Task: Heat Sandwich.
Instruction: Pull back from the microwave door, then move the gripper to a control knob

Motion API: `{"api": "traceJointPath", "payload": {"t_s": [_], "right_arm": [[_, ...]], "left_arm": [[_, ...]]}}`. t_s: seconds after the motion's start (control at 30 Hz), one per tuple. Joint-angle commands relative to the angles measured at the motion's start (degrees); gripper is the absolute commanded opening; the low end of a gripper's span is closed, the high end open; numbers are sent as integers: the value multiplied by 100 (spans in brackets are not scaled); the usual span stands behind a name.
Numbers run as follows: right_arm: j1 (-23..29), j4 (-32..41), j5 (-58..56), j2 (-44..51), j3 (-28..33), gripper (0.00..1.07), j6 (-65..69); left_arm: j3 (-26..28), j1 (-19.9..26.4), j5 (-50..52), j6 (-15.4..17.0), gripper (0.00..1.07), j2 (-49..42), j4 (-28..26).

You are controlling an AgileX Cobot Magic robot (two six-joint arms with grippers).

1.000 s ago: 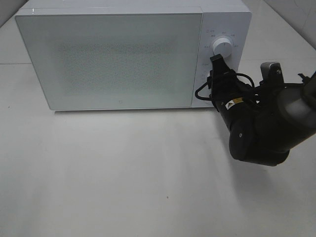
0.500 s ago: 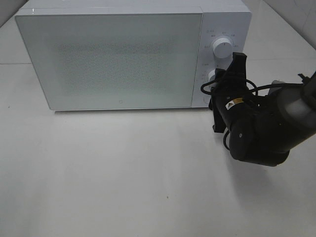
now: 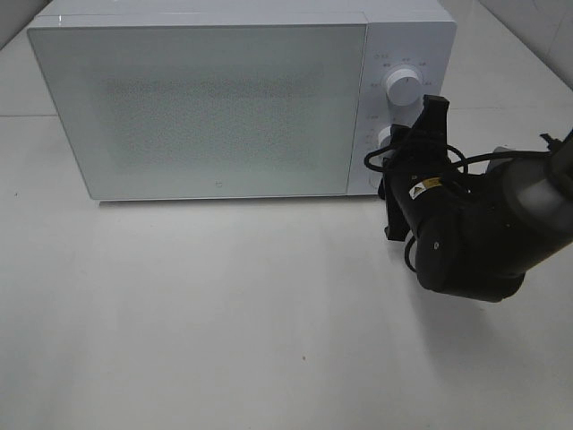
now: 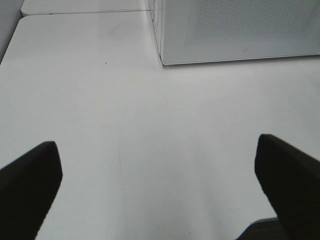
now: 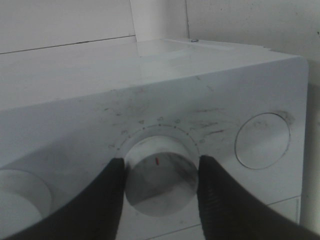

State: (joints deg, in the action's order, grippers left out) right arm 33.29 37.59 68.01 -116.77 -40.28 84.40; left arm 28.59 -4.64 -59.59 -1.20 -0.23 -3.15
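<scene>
Left gripper (image 4: 156,145) over table (image 3: 224,313), fingers (image 4: 30,185) wide apart, nothing between them, microwave (image 3: 412,13) front corner ahead of it. Door (image 3: 206,107) shut and frosted. Sandwich not seen in any view, cannot tell where. Upper knob (image 3: 402,85) untouched. Right gripper (image 5: 159,170) at control panel, fingers (image 5: 100,200) clamped on both sides of lower knob (image 5: 160,192).
</scene>
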Motion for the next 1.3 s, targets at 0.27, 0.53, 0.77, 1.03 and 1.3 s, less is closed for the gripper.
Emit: {"api": "traceJointPath", "payload": {"t_s": [0.27, 0.53, 0.77, 1.03, 1.3], "right_arm": [[-6, -109, 464, 34, -46, 23, -138], [-6, -109, 493, 34, -46, 50, -138], [-6, -115, 510, 34, -46, 78, -29], [-6, -149, 487, 34, -46, 76, -29], [-6, -258, 464, 34, -40, 76, -29]], "left_arm": [[-17, 23, 17, 29, 104, -166, -29], [-17, 23, 17, 29, 104, -166, -29], [-17, 23, 17, 29, 104, -166, -29], [-17, 23, 17, 29, 104, -166, -29], [-17, 23, 17, 29, 104, -166, -29]]}}
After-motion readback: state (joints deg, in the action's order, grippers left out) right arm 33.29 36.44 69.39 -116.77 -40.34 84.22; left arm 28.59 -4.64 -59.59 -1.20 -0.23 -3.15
